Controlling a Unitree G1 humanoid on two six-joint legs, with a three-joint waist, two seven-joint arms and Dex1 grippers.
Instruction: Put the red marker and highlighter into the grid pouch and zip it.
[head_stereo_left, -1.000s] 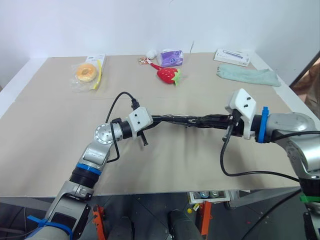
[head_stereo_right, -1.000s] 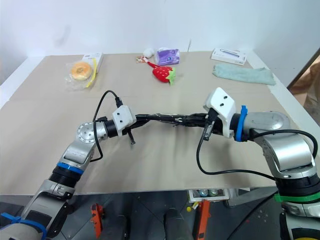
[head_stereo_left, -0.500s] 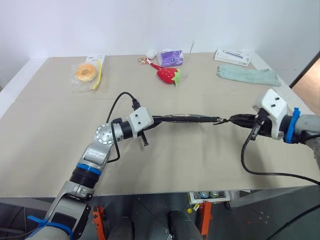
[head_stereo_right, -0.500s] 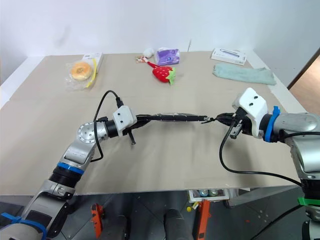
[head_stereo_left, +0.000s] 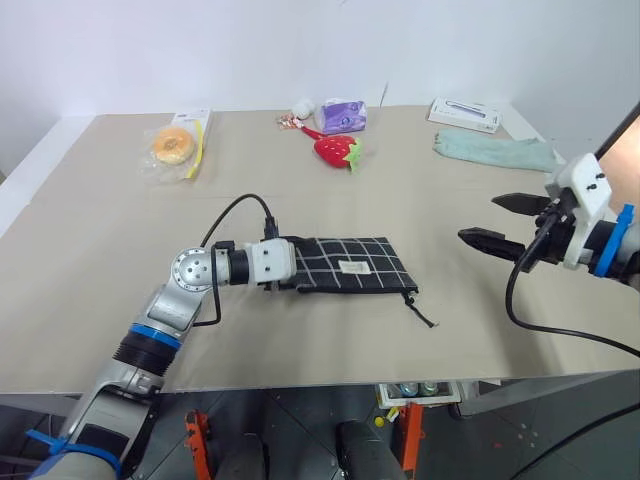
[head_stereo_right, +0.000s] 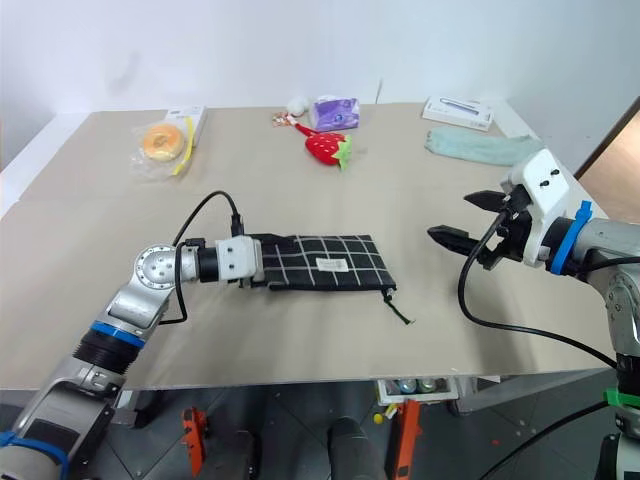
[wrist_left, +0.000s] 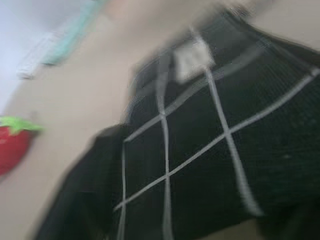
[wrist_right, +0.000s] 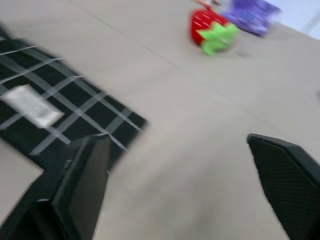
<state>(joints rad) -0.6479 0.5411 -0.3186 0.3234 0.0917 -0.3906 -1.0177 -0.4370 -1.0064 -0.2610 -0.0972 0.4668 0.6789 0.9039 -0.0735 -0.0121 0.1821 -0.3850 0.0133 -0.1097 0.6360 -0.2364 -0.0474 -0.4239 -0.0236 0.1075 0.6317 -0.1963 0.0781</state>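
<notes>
Lying flat at frame centre on the tabletop (head_stereo_left: 90, 250): grid pouch (head_stereo_left: 345, 265). Left hand (head_stereo_left: 285, 272) at its left end, opening. Right hand (head_stereo_left: 500, 222), frame right, spread, empty.

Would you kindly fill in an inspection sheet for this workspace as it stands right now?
Surface: beige table, flat and dry.
Job's things: grid pouch lying flat near the middle, pull cord trailing toward the front edge; marker and highlighter nothing seen.
Clutter: strawberry toy, purple packet, bagged doughnut, green cloth, white box, all along the far side.
Grippers: left pincer at the pouch's left end, fingers hidden; right pincer open, in the air right of the pouch.
Cables: black cable looping at the left wrist; another hanging from the right.
Surroundings: white wall.
</notes>
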